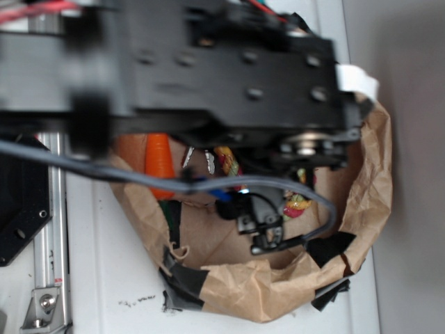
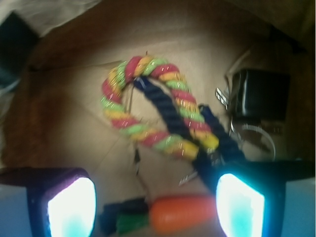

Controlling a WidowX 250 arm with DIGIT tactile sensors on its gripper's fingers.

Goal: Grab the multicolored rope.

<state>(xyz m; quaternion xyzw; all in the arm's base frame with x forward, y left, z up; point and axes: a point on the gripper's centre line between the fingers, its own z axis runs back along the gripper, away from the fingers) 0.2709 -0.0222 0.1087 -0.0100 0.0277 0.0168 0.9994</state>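
Note:
The multicolored rope (image 2: 148, 106) is a twisted loop striped red, yellow and pale green, linked with a navy-blue rope length (image 2: 170, 116). It lies flat on brown paper in the middle of the wrist view. In the exterior view only small bits of it (image 1: 297, 203) show under the arm. My gripper (image 2: 155, 202) is open and empty above the paper, its two glowing pads (image 2: 74, 207) wide apart at the bottom of the wrist view. The rope lies ahead of the fingertips, apart from them. In the exterior view the gripper (image 1: 261, 223) hangs inside the paper bag.
An orange toy carrot (image 2: 180, 212) with green leaves lies between the pads; it also shows in the exterior view (image 1: 158, 163). A black object (image 2: 259, 94) with metal keys beside it sits right of the rope. The crumpled brown paper bag wall (image 1: 368, 188) rings everything.

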